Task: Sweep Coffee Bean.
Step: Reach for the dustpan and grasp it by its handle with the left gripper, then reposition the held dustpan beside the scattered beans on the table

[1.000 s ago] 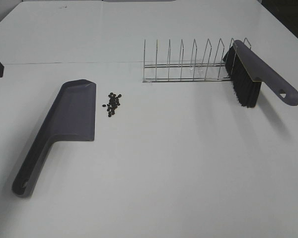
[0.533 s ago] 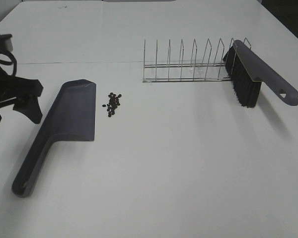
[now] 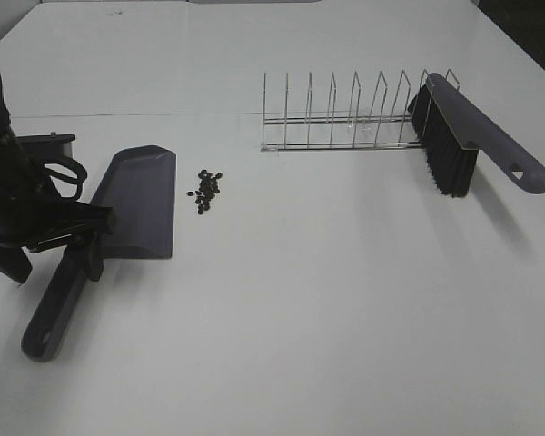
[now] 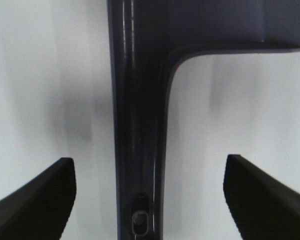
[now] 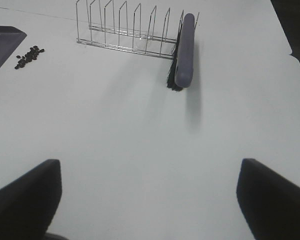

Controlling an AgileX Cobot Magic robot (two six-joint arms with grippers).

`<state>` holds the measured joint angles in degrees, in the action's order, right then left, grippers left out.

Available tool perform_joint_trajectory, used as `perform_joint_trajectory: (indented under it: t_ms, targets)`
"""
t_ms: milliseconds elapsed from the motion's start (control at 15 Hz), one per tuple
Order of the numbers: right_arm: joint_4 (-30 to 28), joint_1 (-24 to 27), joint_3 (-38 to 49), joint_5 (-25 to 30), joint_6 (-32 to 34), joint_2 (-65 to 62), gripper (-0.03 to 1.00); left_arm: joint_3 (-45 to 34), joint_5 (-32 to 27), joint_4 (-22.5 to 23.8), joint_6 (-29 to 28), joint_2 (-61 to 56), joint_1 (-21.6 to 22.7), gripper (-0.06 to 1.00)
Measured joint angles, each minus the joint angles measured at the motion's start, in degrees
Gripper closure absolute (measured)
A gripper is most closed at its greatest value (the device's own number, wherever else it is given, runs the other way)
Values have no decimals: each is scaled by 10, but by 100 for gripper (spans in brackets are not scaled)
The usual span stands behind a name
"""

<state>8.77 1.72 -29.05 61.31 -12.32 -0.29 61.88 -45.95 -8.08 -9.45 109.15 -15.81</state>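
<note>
Coffee beans [image 3: 208, 190] just right of dustpan [image 3: 141, 202], brush [image 3: 477, 133] at right end of rack [image 3: 343, 118]

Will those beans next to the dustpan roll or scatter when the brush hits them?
Probably roll: the coffee beans are small, oval, loose on a smooth table. Likely light; a hard stroke may scatter them past the dustpan.

Left arm [image 3: 18, 200] covers the dustpan [image 3: 141, 204] handle's upper part, left of frame; coffee bean [image 3: 207, 189] count indeterminate, pieces too small.
</note>
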Motion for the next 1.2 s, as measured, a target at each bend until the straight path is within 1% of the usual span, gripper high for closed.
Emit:
perform_joint_trajectory:
  t_ms: [333, 467, 733, 800, 933, 1000, 1200]
  targets:
    - [0, 0, 0, 0, 0, 0, 17, 3, 38, 5, -1, 39, 0, 20]
    - [0, 0, 0, 0, 0, 0, 17, 3, 60, 6, -1, 61, 0, 23]
    - [0, 0, 0, 0, 0, 0, 17, 9, 60, 21, 2, 73, 0, 30]
    - [0, 0, 0, 0, 0, 0, 17, 10, 60, 27, 2, 74, 0, 36]
    - [0, 0, 0, 0, 0, 0, 17, 10, 61, 30, -5, 73, 1, 66]
    - [0, 0, 0, 0, 0, 0, 17, 10, 60, 30, -7, 73, 1, 67]
    - [0, 0, 0, 0, 0, 0, 17, 10, 56, 29, -28, 72, 1, 68]
